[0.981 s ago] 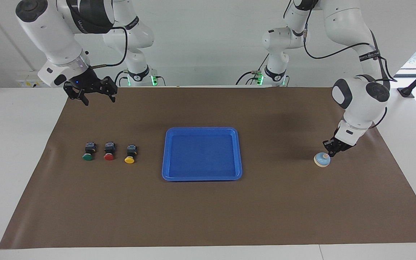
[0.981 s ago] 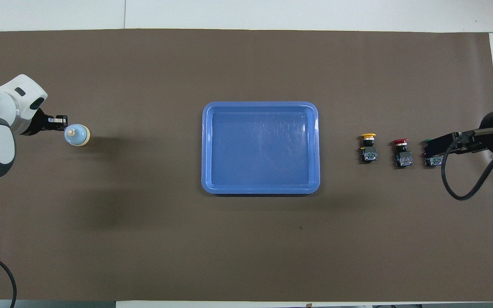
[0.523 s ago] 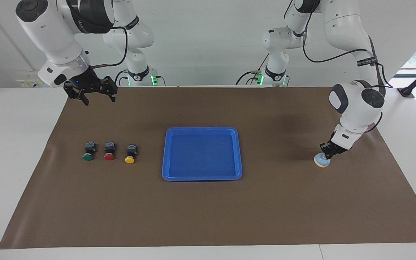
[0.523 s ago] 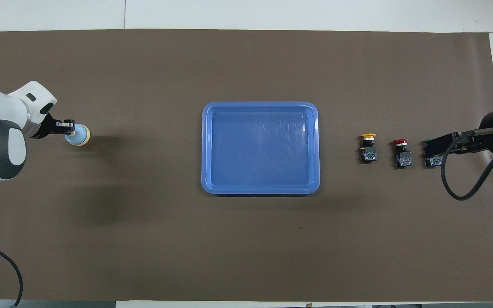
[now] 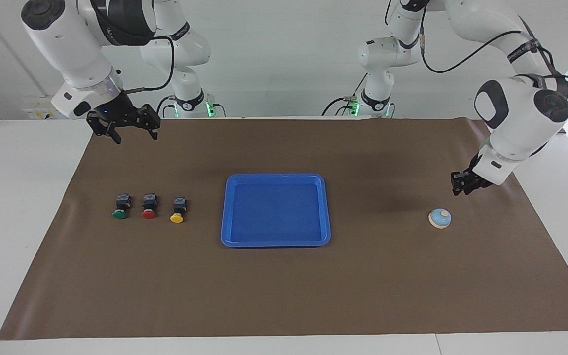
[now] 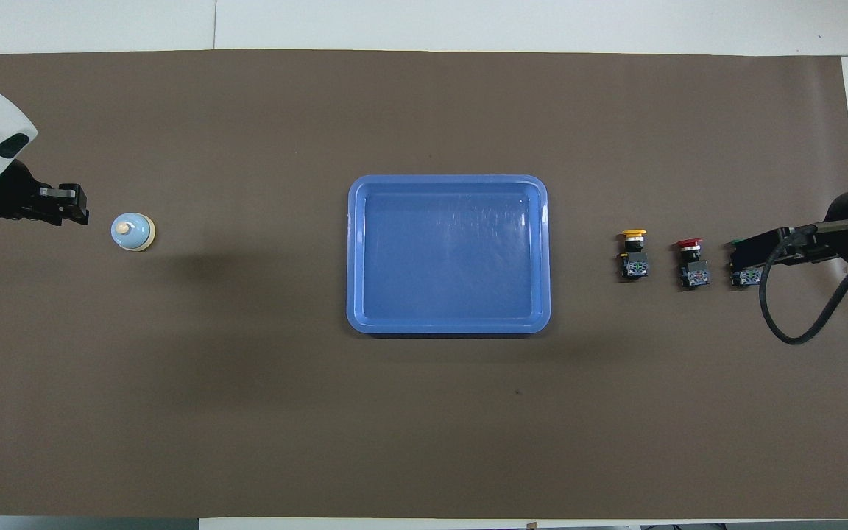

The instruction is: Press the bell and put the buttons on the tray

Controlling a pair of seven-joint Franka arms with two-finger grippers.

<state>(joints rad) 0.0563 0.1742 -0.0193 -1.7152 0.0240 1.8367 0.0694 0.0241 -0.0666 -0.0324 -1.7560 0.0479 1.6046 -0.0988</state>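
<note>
A brown mat [image 5: 284, 296] covers the desk [image 5: 13, 197]. The domed bell [image 5: 440, 218] sits alone toward the left arm's end; the left hand [image 5: 461, 187] hangs partly open above the mat beside it. Three blocky buttons [image 5: 149, 207] line up beside the glossy, round-cornered tray [image 5: 275, 241], nothing between. The right hand [image 5: 133, 130] waits aloft, fingers spread.

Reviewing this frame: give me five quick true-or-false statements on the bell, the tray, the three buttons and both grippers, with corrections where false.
1. The tray holds nothing. True.
2. The left gripper presses the bell. False: it is raised, clear of the bell.
3. The yellow button lies nearest the tray. True.
4. The right gripper holds the green button. False: it holds nothing; the green button lies on the mat.
5. The red button lies between the other two. True.
</note>
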